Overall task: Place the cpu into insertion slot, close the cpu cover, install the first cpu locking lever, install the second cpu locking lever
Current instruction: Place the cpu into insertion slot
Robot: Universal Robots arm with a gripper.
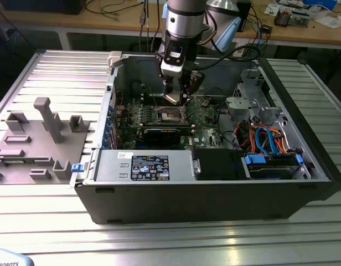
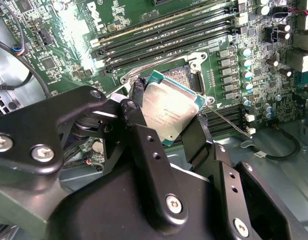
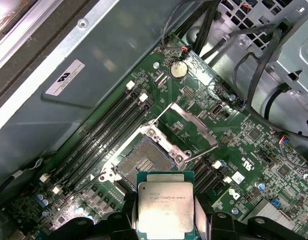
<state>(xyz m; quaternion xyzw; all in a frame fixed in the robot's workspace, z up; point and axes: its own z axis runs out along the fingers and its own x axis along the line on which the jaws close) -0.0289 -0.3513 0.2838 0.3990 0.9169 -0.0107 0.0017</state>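
The first step is in hand: getting the cpu (image 2: 171,110) into its socket (image 3: 139,162). The gripper (image 1: 176,98) is clenched on the chip, one finger on each of two opposite edges, with the silvery top facing both wrist views. In the exterior view it hangs in the upper middle of the frame, inside the open computer case (image 1: 215,194), close above the socket at the centre of the green motherboard (image 1: 206,119). The chip is not seated yet. It looks tilted rather than flat, and the bare socket shows just beyond it in both wrist views.

The cpu cover (image 3: 196,122) is swung up and back from the socket, so the opening is free. One thin locking lever (image 2: 229,121) stands clear beside it.

As I judge it, the placement calls for levelling the chip, squaring its edges with the socket frame, and lowering it gently straight down. A skewed or forced landing could harm the socket contacts. Nothing of the cover or the levers is done.
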